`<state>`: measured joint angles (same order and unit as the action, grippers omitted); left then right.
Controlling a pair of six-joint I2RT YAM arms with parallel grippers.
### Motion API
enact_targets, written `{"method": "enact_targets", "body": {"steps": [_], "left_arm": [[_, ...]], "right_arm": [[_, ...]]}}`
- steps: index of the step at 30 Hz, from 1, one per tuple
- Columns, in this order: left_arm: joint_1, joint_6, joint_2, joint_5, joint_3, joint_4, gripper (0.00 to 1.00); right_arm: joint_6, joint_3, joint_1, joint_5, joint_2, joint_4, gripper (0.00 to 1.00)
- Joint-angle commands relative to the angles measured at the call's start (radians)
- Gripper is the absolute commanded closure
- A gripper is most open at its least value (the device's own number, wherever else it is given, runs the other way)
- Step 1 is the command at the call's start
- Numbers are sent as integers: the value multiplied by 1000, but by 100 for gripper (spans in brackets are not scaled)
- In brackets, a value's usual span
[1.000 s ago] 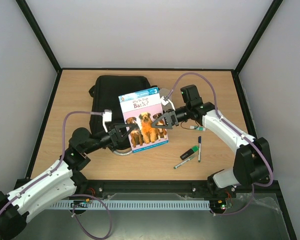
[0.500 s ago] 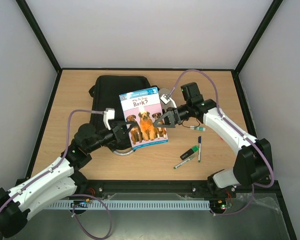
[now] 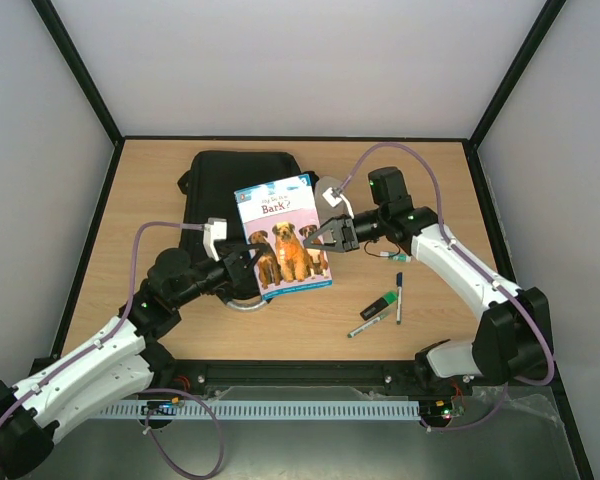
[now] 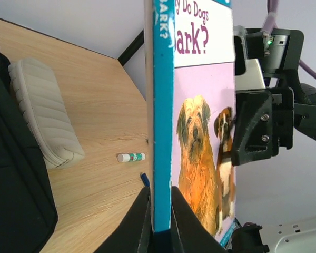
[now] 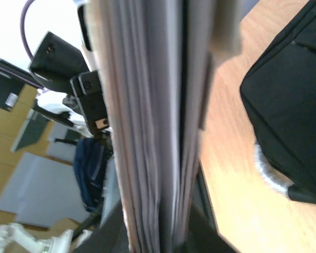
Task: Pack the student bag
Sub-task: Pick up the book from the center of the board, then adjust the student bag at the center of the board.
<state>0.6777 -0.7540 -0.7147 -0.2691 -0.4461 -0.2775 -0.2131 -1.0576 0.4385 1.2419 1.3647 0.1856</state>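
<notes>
Book (image 3: 280, 232) is now pinched by right claw (image 3: 321, 238), formerly gaping wide.

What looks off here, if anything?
Nothing is spilled or damaged. One oddity: the book hangs tilted over the student bag, pinched at once by the left gripper at its lower left edge and the right gripper at its right edge. The bag lies flat, no opening showing. Pens lie loose on the table.

Overhead and wrist views share the student bag (image 3: 242, 175).
</notes>
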Motion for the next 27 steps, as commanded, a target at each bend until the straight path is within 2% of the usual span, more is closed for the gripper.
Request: {"method": "enact_targets", "body": {"steps": [1, 2, 4, 5, 6, 8, 9, 12, 14, 17, 19, 23, 27], "left_arm": [[-7, 19, 3, 12, -9, -5, 98], [-7, 22, 3, 13, -9, -3, 98], [-7, 32, -4, 23, -16, 20, 97], [-7, 39, -8, 39, -26, 45, 90], [-7, 46, -14, 66, -36, 80, 77], [-7, 63, -20, 142, -64, 169, 45], [-7, 70, -22, 192, -80, 217, 35], [-14, 78, -32, 344, -122, 368, 17], [-30, 77, -44, 442, -144, 441, 11], [-76, 51, -82, 574, -172, 541, 1], [-135, 26, -117, 596, -181, 584, 0], [-303, -20, -191, 531, -147, 591, 0], [-452, -18, -227, 386, -67, 472, 0]], "right_arm": [[-25, 8, -6, -21, -37, -42, 91], [-20, 6, -6, -36, -37, -41, 98], [0, 0, -9, -86, -41, -28, 99], [8, 2, -17, -110, -44, -26, 99], [13, 5, -27, -138, -47, -26, 99], [24, 19, -60, -186, -50, -27, 99], [36, 29, -78, -233, -52, -24, 99], [126, 90, -114, -382, -104, -27, 99], [181, 161, -116, -467, -169, -70, 99], [258, 233, -120, -515, -265, -86, 99], [285, 234, -129, -538, -287, -67, 99], [305, 250, -157, -504, -278, -59, 99], [341, 254, -164, -437, -258, -32, 99]]}}
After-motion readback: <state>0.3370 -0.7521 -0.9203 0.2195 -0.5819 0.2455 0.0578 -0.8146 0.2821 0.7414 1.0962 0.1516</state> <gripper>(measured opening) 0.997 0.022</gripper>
